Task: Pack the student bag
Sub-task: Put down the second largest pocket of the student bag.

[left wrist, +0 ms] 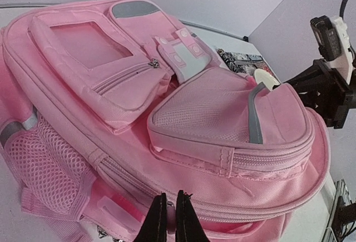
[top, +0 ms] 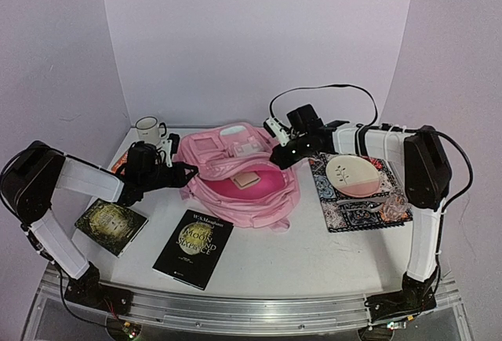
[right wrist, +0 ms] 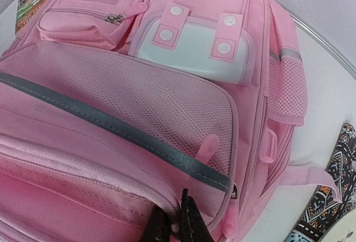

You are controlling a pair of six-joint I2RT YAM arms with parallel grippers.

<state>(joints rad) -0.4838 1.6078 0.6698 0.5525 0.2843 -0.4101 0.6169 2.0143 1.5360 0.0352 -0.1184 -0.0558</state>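
Pink and soft, the student bag (top: 239, 188) lies flat mid-table with its main mouth gaping. The left gripper (left wrist: 171, 208) and right gripper (right wrist: 178, 214) sit at opposite sides of the rim, each with its fingers pressed nearly together on the fabric, apparently holding the mouth open. Neither is free to fetch the black book (top: 194, 248) just in front. The thin cloth could slip from a pinch, or letting go could collapse the opening.
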